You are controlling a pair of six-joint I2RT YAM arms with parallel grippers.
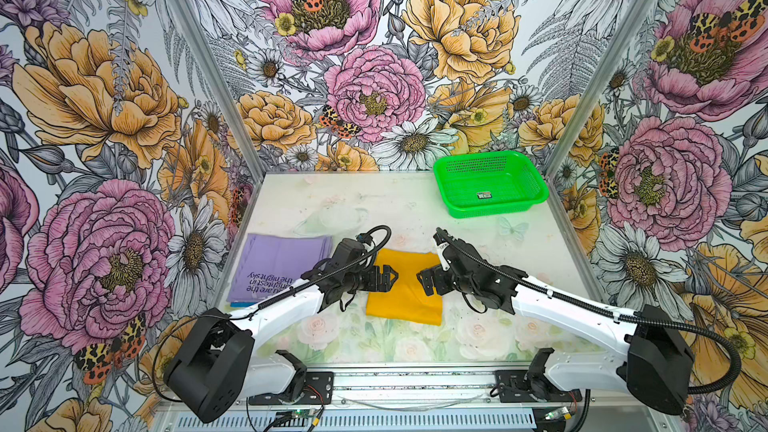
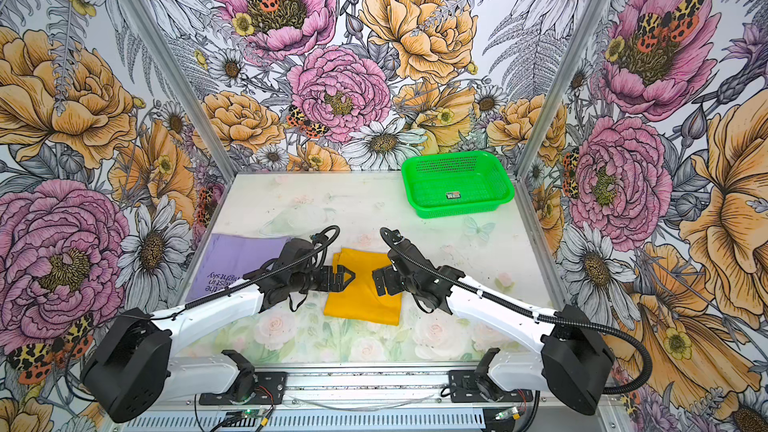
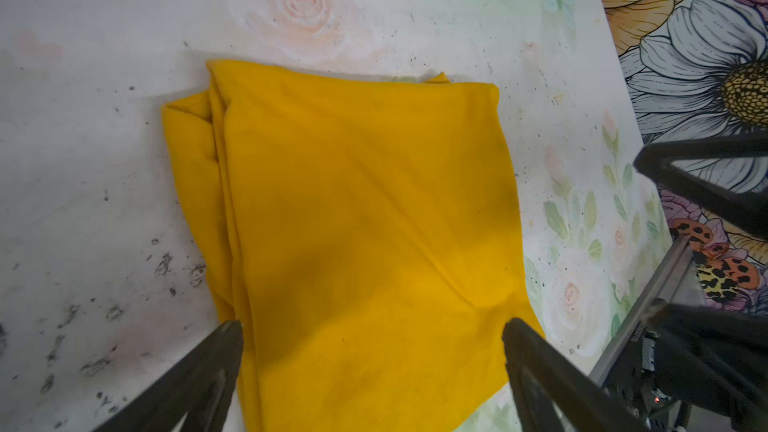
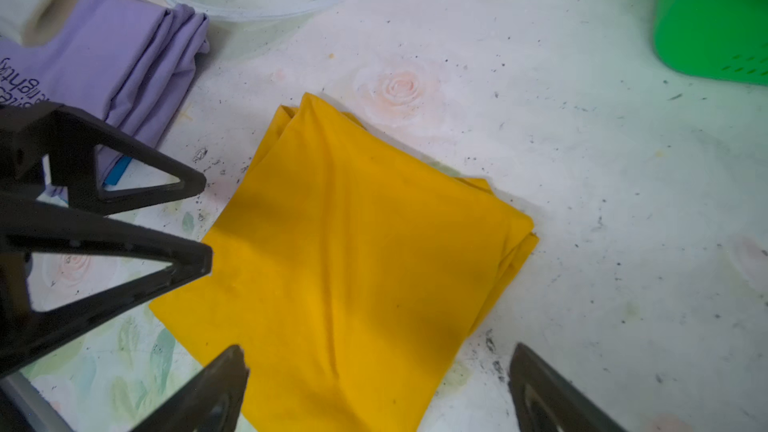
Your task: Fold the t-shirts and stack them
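Nearest, well this side of the yellow shirt (image 1: 405, 297): metal rail (image 1: 415, 380) carrying both arm bases. From there, left arm (image 1: 286, 305) and right arm (image 1: 557, 305), white, angled inward toward the yellow shirt from either side.

Over the yellow shirt's left edge: left gripper (image 1: 392, 278), jaws spread wide, gripping nothing. Contact with the cloth: none. Over the yellow shirt's right edge: right gripper (image 1: 422, 283), jaws spread wide too, gripping nothing, tips pointed at the left gripper across a narrow gap above the cloth.

Yellow shirt itself: folded into a rough rectangle, flat on the table (image 1: 332, 201), about mid-table toward the near side. Stacked fold edges showing along one side, soft diagonal creases on top, a darker shadow band across it.

Just left of the yellow shirt, close but not touching: lavender shirt (image 1: 282, 259), folded flat, dark printed text facing up, near part hidden under the left arm. Beneath that lavender shirt, also left of the yellow shirt, peeking out along the near edge: thin strip of blue shirt (image 4: 117, 170), barely visible.

Beyond the yellow shirt and off to its right, well apart, by the far right table corner: green basket (image 1: 490, 210), upright, mesh walls, small sticker (image 1: 484, 195) on its floor.

Farthest back from the yellow shirt: floral wallpaper (image 1: 374, 76) covering all three walls.
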